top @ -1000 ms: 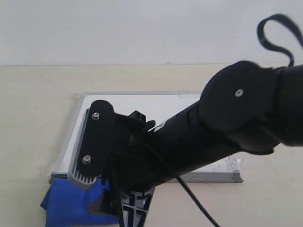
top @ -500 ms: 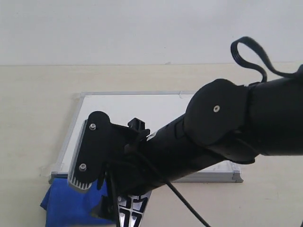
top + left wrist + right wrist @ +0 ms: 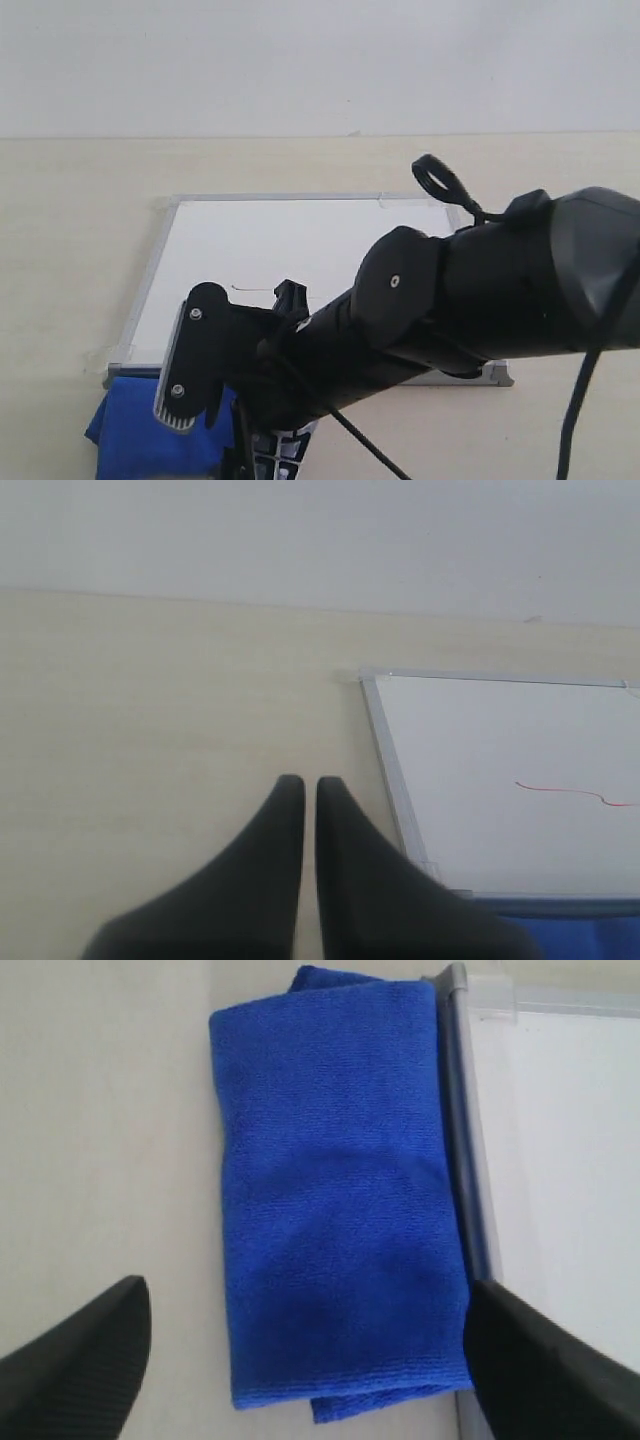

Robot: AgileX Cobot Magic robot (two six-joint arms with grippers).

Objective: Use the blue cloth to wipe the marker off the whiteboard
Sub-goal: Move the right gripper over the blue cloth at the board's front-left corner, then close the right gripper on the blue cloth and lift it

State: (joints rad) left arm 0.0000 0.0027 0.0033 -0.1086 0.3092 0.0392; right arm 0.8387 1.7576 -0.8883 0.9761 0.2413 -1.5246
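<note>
Right wrist view: right gripper [image 3: 305,1295] spread wide over the blue cloth [image 3: 340,1190], nothing gripped. Cloth lies folded flat against the whiteboard [image 3: 560,1160] frame; exterior view puts it lower left of frame, at the board's lower-left corner. Soft, light, floppy microfibre, likely to unfold, so pinch across the folded middle, all layers. Meanwhile left gripper [image 3: 302,785] pressed together, empty, beside the board. Left wrist view shows the marker [image 3: 560,792]; in exterior view the right arm [image 3: 450,300] hides most of it and part of the cloth.

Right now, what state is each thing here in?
Cloth: folded flat against the board's frame, not gripped.
Board: lying flat, not yet wiped.
Red line: unwiped on the board.
Left pincer: shut, empty.
Right pincer: open, above the cloth.
</note>
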